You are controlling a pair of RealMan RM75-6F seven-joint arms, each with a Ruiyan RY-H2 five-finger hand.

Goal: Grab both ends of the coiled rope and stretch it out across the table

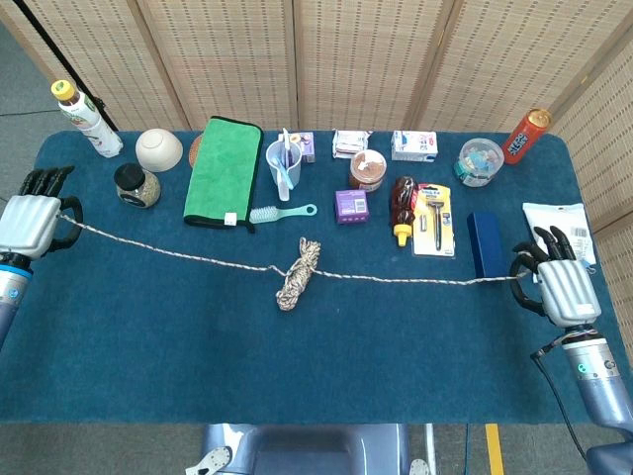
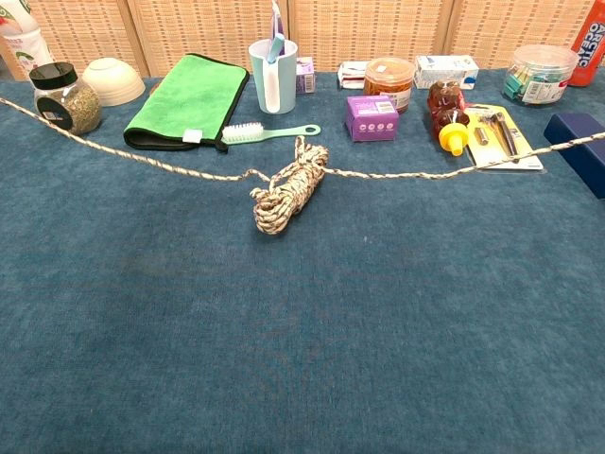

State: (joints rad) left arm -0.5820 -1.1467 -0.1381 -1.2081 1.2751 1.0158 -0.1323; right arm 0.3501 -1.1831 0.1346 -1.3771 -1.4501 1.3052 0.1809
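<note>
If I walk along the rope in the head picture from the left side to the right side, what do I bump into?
Left hand holding one end → a long rope stretch → the leftover rope bundle in the middle → more rope → right hand holding the other end.

A surface (image 1: pixel 148 336) covered in dark blue cloth was seen. On it lay a speckled coiled rope (image 1: pixel 297 273), a folded green towel (image 1: pixel 224 168), a teal scrubbing brush (image 1: pixel 281 212), a small purple box (image 1: pixel 351 205) and a dark blue box (image 1: pixel 484 243).
</note>
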